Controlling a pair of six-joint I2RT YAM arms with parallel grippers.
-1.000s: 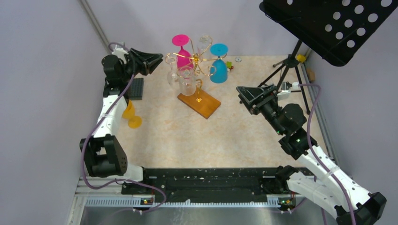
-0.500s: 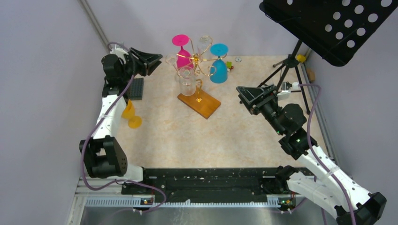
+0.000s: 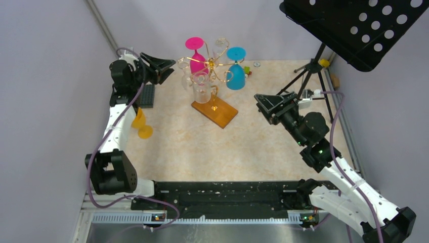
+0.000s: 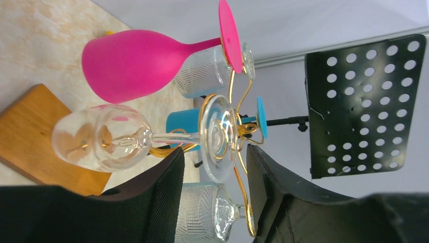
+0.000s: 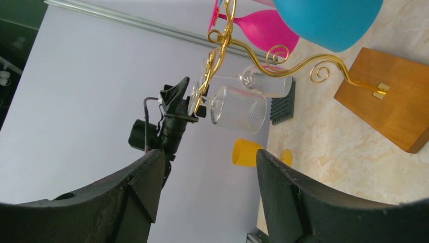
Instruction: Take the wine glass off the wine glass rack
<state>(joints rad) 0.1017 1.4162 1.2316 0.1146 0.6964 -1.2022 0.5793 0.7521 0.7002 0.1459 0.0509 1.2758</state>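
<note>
The clear wine glass (image 4: 101,136) hangs on the wine glass rack (image 3: 214,111), upper middle of the top view. In the left wrist view its long axis runs across the frame, rounded bowl to the left, thin stem and round foot at centre. The left gripper (image 4: 213,152) is released, its fingers just short of the foot; the right gripper (image 5: 210,152) gapes empty.

Overhead and both wrist views toward the wine glass rack (image 3: 218,114)
</note>
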